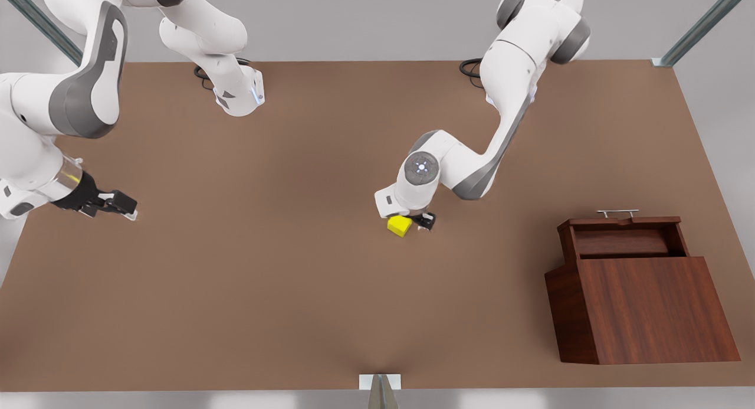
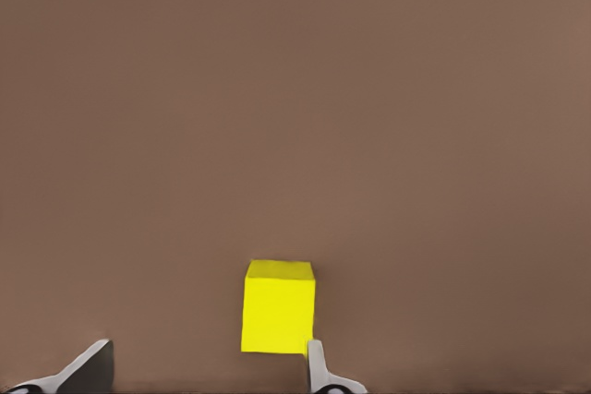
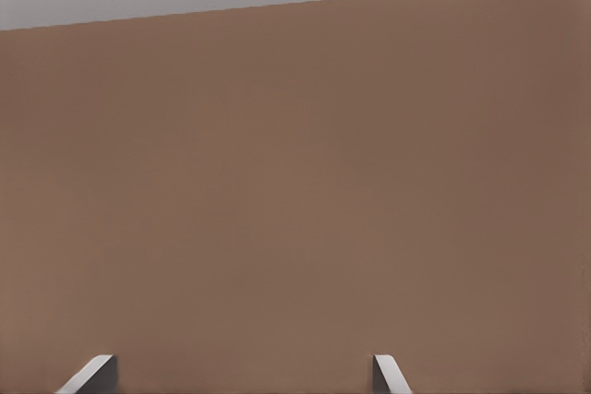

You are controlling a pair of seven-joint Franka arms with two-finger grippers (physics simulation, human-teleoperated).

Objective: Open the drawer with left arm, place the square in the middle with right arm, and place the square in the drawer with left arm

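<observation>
One small yellow square, a plain smooth cube, sits on the flat brown table near its middle. The left gripper hangs low right over it with its two fingers spread wide; one fingertip is just beside the cube, not pinching it. The right gripper waits at the front view's left, fingers apart, holding nothing. One dark wooden cabinet stands well apart, its drawer pulled out, with a thin silver handle. Both arms are cut off at the picture's edge.
</observation>
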